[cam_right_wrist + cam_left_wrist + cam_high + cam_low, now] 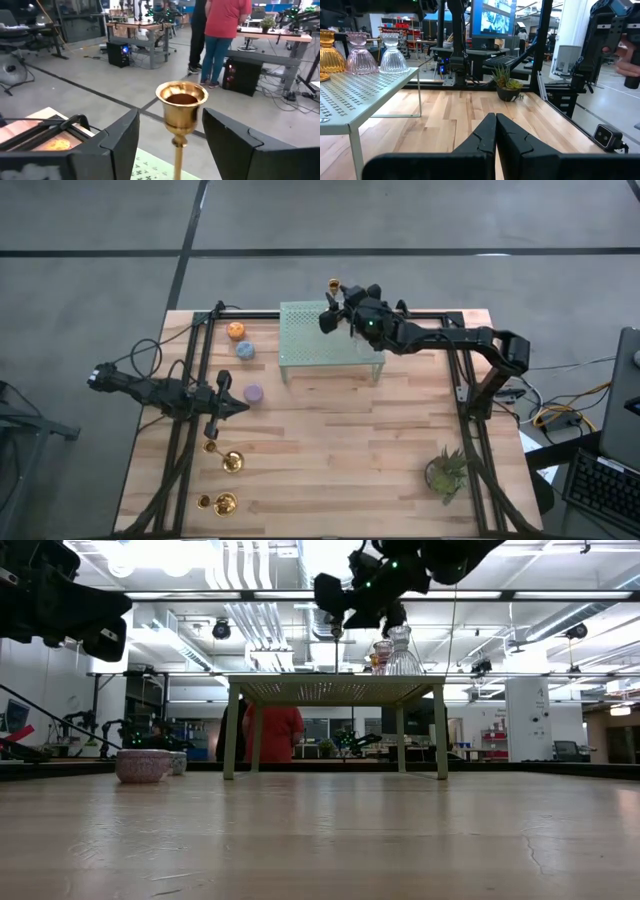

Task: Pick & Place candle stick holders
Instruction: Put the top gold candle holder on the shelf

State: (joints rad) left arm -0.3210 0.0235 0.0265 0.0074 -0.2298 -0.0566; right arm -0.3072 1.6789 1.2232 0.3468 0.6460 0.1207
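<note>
1. Hovering over the far edge of the pale green mesh rack [330, 333], the right gripper [337, 307] has its fingers spread, one on each side of a gold stemmed holder [181, 107] without touching it.
2. That gold holder [334, 284] stands upright between the fingers, at the rack's far edge, its cup level with the fingertips.
3. Beside the right gripper, on the rack top, stand an amber cup [330, 50], a pink cup [361, 54] and a clear cup [392, 53] in a row.
4. The left gripper [215, 423] waits over the table's left side, fingers pressed together and holding nothing.
5. Just beyond the left gripper lies a purple cup [254, 393]; farther off sit a blue cup [245, 350] and an orange cup [236, 331].
6. Nearer than the left gripper, two gold holders [231, 461] [224, 503] rest on the table [340, 450].
7. A potted plant [446, 471] stands well apart from both grippers.
8. A person in a red top [227, 17] stands in the room beyond.
</note>
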